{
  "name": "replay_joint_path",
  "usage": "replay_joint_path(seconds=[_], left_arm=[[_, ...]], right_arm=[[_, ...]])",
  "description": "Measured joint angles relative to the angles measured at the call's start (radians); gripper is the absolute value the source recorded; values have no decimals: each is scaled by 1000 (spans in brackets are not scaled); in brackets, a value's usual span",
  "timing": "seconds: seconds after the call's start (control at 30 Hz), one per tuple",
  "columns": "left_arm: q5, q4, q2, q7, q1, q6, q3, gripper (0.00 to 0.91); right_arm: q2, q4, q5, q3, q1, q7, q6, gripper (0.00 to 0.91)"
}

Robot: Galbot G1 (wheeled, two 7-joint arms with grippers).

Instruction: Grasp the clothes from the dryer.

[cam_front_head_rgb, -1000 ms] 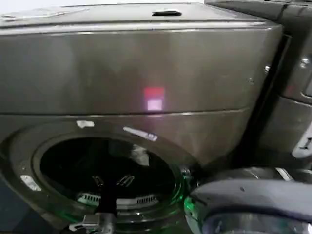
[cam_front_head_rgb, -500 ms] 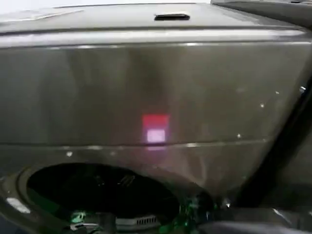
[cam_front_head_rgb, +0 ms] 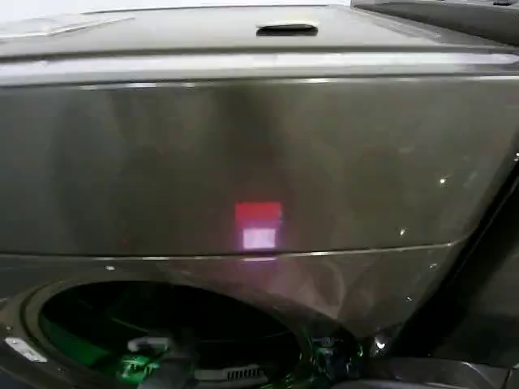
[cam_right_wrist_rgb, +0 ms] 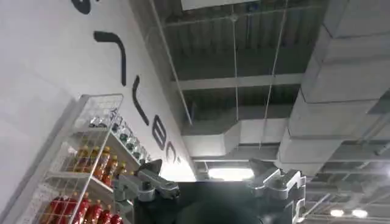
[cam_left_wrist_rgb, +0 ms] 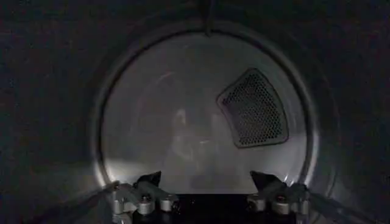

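- The dryer [cam_front_head_rgb: 243, 162] takes up nearly the whole head view: big dark bronze-grey front, a small red-pink light [cam_front_head_rgb: 259, 225] in the middle, and the round porthole [cam_front_head_rgb: 162, 332] open at the near bottom left.
- The drum [cam_left_wrist_rgb: 201, 109] looks deep and dim in the left wrist view, with a perforated vent panel [cam_left_wrist_rgb: 253, 109] on the far wall, right of centre.
- The left gripper [cam_left_wrist_rgb: 207, 185] is poking into the porthole, jaws spread wide with nothing between them.
- The right gripper [cam_right_wrist_rgb: 210, 182] is parked pointing up at the ceiling [cam_right_wrist_rgb: 256, 79], also spread wide and empty, with a wire shelf of bottles [cam_right_wrist_rgb: 85, 170] beside it.
- I can't see the clothes; the faint pale patch seems to be a reflection deep in the drum, well beyond the left fingertips. It's too dark to be sure.
- My guess on handling: light, soft and floppy. Pinch a raised fold near the middle of the bundle so it bunches up instead of sliding off.
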Motion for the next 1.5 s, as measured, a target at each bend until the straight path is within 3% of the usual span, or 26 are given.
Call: replay_joint_path(seconds=[0.43, 0.8, 1.13, 1.3, 1.5], left_arm=[[-17, 358, -45, 46, -329, 62, 5, 907], [245, 642, -31, 344, -532, 164, 37, 907], [577, 944, -10, 697, -706, -33, 98, 907], [630, 1067, 10, 850, -764, -113, 154, 907], [650, 1176, 22, 976, -824, -140, 244, 907]], right_arm=[[4, 0, -18, -3, 7, -7, -5, 907], [4, 9, -24, -11, 12, -11, -2, 907], [21, 18, -26, -10, 6, -11, 0, 907], [28, 25, -26, -10, 2, -11, 0, 907], [35, 29, -26, -7, -3, -11, 2, 907]])
